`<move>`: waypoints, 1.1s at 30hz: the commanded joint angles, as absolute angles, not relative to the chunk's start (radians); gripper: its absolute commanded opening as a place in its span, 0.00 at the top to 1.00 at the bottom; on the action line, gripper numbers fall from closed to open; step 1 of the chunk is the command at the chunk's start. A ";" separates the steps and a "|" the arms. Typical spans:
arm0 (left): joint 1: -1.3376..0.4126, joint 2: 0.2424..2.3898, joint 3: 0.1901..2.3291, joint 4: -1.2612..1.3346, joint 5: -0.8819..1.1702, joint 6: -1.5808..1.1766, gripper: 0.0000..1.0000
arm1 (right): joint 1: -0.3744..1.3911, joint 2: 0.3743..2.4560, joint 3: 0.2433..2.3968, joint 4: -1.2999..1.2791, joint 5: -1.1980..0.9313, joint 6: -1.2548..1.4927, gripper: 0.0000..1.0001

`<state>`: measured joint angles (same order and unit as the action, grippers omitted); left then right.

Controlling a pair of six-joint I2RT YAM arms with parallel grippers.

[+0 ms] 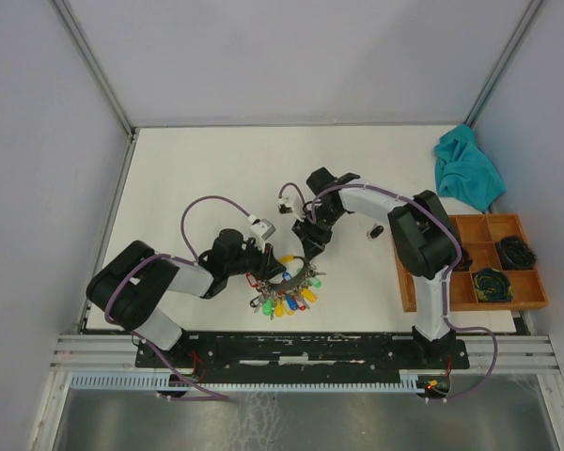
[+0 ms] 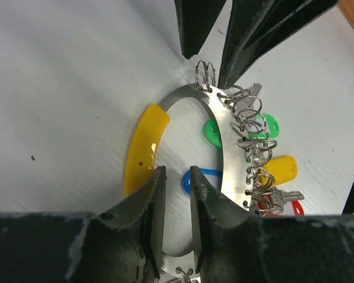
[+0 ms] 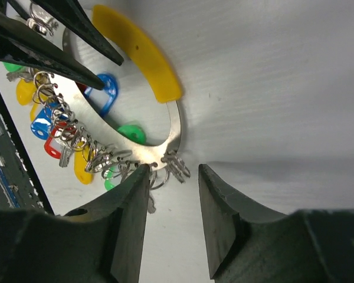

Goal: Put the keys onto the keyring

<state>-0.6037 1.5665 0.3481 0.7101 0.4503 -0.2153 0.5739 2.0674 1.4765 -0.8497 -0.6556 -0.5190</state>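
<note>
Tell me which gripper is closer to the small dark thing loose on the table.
Right. The right gripper is at the keyring's side facing the dark thing; the left gripper is across it, farther off.

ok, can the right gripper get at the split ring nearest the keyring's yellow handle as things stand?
Likely yes: the right gripper straddles that split ring on the keyring, jaws apart, nothing between them. The left gripper sits across the ring, out of the way.

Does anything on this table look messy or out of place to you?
Mostly tidy. A teal cloth lies crumpled in the far right corner by the wooden compartment tray, and a small dark object sits alone on the white table, apart from the silvery metal keyring.
</note>
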 commanded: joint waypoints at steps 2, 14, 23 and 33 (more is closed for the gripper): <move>-0.604 1.565 0.425 0.781 0.487 -0.260 0.70 | 0.555 1.847 1.339 -0.657 -0.528 -0.351 0.50; -0.604 1.728 0.625 0.710 0.560 -0.427 0.74 | 0.537 1.401 0.947 -0.296 -0.171 -0.077 0.45; -0.614 1.798 0.714 0.621 0.598 -0.455 0.76 | 0.538 1.331 0.863 -0.244 -0.157 -0.067 0.44; -0.620 1.861 0.755 0.566 0.609 -0.448 0.75 | 0.538 1.336 0.861 -0.242 -0.172 -0.072 0.44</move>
